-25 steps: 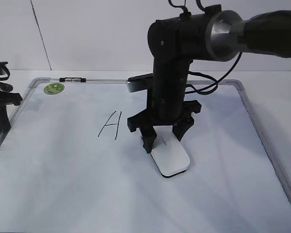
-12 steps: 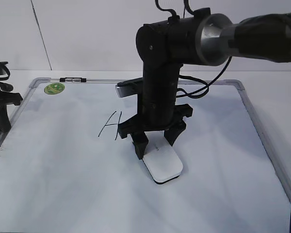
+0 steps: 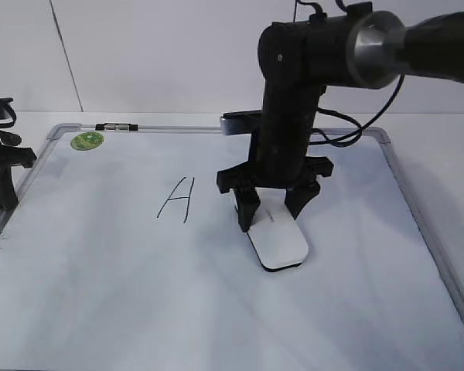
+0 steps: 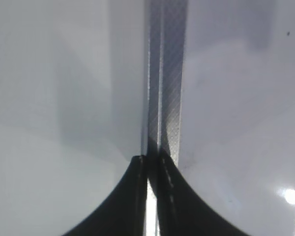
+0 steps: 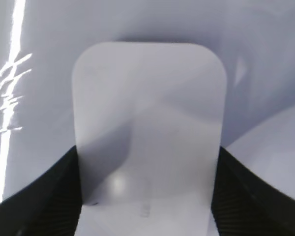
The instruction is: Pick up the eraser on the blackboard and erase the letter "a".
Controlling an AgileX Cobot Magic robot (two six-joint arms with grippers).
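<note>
Leftmost, the left gripper (image 3: 0, 166) sits parked at the board's left edge, well apart from the work; in its wrist view the two fingers lie together with no gap, over the grey frame strip. Next along, the board (image 3: 100, 294) lies flat on the table with a green sticker (image 3: 86, 141) in its far-left corner and a capital "A" (image 3: 177, 199) drawn in black left of centre. No lowercase "a" shows anywhere on the bare board; it may be hidden under the eraser or the arm, or already wiped, and I cannot tell which.

Right of the "A", the right gripper (image 3: 271, 215) points straight down at the eraser (image 3: 278, 241), which rests flat on the board, white top up, dark underside just showing at its near edge. The right wrist view shows a finger (image 5: 49, 196) on each long side of the eraser (image 5: 147, 128), jaws narrowed to its width and holding it.

So the pick-up looks done and the wiping step seems to be in hand. The next move probably calls for steady downward pressure and short strokes over the spot, keeping clear of the "A" just to the left.
</note>
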